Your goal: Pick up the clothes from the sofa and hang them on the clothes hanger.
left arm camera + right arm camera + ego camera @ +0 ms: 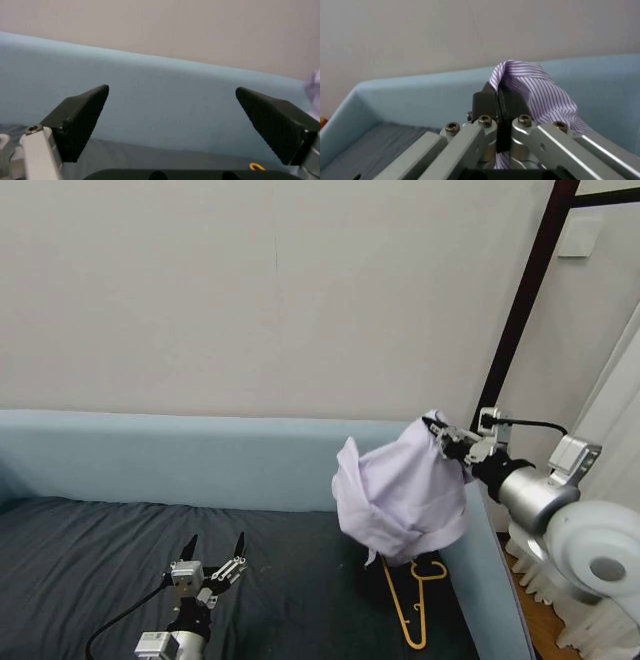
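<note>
One arm has the load: the right gripper [445, 440], jaws clamped on the purple shirt [400, 495], holds it bunched above the sofa's [150, 460] right end. It hangs directly over the yellow hanger [412, 605], which lies near-to-far on the seat. The left gripper [216, 543] hovers open, well left.

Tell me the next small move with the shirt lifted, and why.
Probably lower the shirt onto the yellow hanger lying on the sofa seat: the right gripper is shut on the shirt, which hangs just above that hanger, so the shirt just needs lowering.
</note>
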{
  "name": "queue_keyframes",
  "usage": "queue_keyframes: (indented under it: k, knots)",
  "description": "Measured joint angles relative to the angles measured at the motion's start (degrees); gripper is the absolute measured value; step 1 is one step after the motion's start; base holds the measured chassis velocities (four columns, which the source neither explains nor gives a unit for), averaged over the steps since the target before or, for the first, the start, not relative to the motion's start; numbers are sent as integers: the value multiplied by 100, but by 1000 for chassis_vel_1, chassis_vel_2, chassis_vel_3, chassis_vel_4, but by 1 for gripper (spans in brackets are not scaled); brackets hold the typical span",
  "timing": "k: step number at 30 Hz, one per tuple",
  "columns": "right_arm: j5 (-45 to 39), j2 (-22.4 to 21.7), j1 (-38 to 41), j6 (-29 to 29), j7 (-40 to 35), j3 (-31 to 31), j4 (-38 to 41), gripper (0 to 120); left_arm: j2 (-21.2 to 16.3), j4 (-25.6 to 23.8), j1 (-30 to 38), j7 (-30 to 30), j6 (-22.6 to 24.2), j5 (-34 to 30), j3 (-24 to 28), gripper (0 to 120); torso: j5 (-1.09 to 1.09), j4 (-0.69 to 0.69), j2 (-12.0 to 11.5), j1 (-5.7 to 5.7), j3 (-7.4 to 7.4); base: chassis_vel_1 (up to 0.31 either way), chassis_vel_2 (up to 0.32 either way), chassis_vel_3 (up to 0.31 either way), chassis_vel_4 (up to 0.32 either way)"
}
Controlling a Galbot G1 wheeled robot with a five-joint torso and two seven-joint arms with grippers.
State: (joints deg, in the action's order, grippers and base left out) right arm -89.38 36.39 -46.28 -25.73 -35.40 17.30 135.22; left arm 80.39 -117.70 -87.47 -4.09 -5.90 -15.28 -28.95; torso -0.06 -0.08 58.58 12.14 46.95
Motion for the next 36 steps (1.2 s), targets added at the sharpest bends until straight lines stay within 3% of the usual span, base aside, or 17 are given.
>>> queue_keyframes:
  k: [3, 7, 8, 12, 14, 18, 19, 21, 24, 29, 32, 35, 36]
  knots:
    - [123, 151, 58, -118, -48, -335, -252, 0, 18, 4, 0, -7, 3, 16, 5, 100, 0, 0, 0, 0, 0, 0, 0, 0, 0]
    - [700, 737, 283, -257, -130, -1250, -1491, 0, 7, 4, -58, -21, 8, 31, -78, 100, 1, 2, -1, 1, 1, 0, 0, 0, 0]
    - [700, 737, 283, -257, -130, -1250, -1491, 0, 7, 4, -58, -21, 8, 31, -78, 100, 1, 2, -1, 1, 1, 0, 0, 0, 0]
    - [1847, 1548, 388, -302, 111, -2054, -2936, 0, -22, -13, -136, -56, -2, 31, -221, 100, 2, 1, -1, 1, 2, 0, 0, 0, 0]
    - [2106, 1746, 405, -283, 189, -2193, -3260, 0, -22, -16, -155, -57, -9, 31, -244, 100, 3, 1, -1, 1, 2, 0, 0, 0, 0]
    - [2886, 2470, 520, 72, 520, -2556, -4388, 0, 7, -23, -213, -77, -37, 50, -294, 100, 1, 0, -1, 1, 2, 0, 0, 0, 0]
    - [2886, 2470, 520, 72, 520, -2556, -4388, 0, 7, -23, -213, -77, -37, 50, -294, 100, 1, 0, -1, 1, 2, 0, 0, 0, 0]
    - [3218, 2749, 591, 512, 668, -2680, -4817, 0, 31, -29, -254, -78, -62, 73, -307, 100, -1, 1, -1, 1, 2, 0, 0, 0, 0]
    - [3381, 2904, 613, 862, 883, -2759, -5001, 5, 50, -29, -286, -79, -90, 101, -319, 100, 0, 1, -1, 1, 2, 0, 0, 0, 0]
    - [3446, 2950, 469, 2033, 2303, -2898, -4852, 27, 108, -8, -312, -85, -142, 173, -299, 100, 1, 0, -1, 2, 1, 0, 0, 0, 0]
    - [3451, 2856, 356, 2355, 2768, -2923, -4682, 36, 121, -9, -312, -85, -144, 182, -276, 100, 0, 1, -1, 1, 1, 0, 0, 0, 0]
    - [3578, 2752, 273, 2336, 2844, -2921, -4587, 45, 121, -12, -307, -86, -144, 185, -261, 100, 1, 0, -1, 1, 1, 0, 0, 0, 0]
    - [3809, 2680, 222, 1982, 2548, -2899, -4512, 52, 122, -13, -303, -86, -144, 186, -249, 100, 1, 1, -1, 1, 1, 0, 0, 0, 0]
